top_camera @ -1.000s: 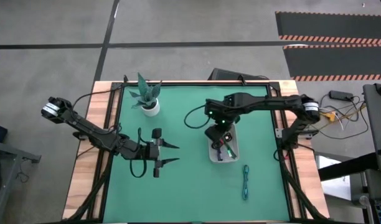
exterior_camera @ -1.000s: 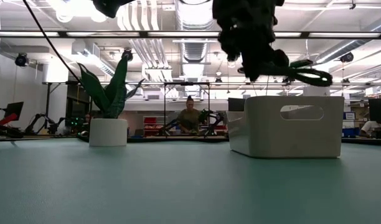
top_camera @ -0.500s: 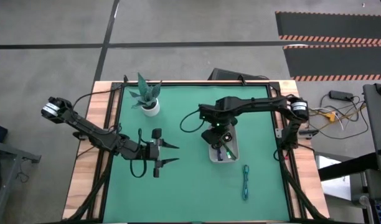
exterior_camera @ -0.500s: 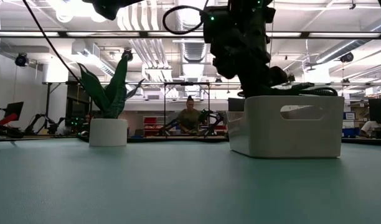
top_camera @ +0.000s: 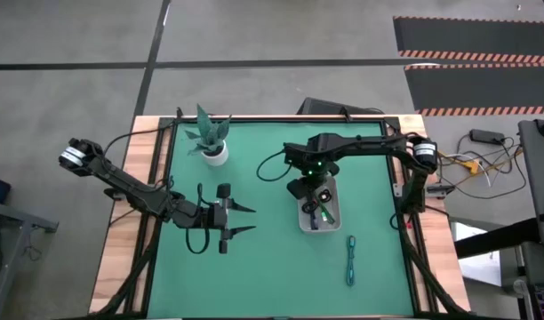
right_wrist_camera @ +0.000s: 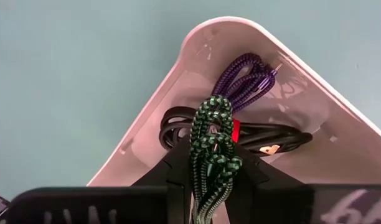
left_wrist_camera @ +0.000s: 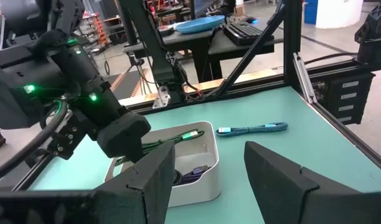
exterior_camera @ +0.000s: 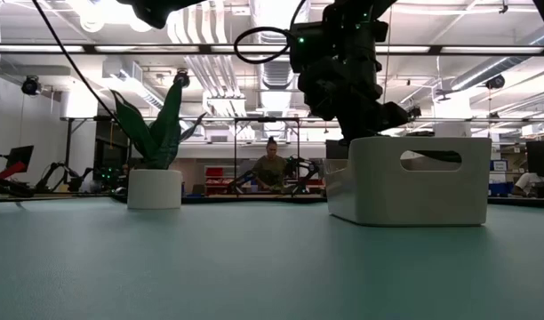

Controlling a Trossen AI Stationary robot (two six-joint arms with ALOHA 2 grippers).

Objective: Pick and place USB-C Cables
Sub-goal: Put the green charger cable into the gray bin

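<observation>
The braided dark green cable [right_wrist_camera: 210,149] hangs clamped in the right gripper [right_wrist_camera: 206,163] over the white tray [right_wrist_camera: 315,149], which holds purple [right_wrist_camera: 243,81] and black-red [right_wrist_camera: 253,134] cables. The teal cable [top_camera: 350,260] lies on the mat beside the tray. The left gripper [top_camera: 244,219] waits spread.

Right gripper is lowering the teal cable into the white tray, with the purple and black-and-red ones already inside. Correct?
Not quite: the cable in the right gripper is dark green, as the right wrist view shows. The teal cable lies on the mat beside the white tray in the high view. The purple and black-and-red cables are inside the tray.
</observation>
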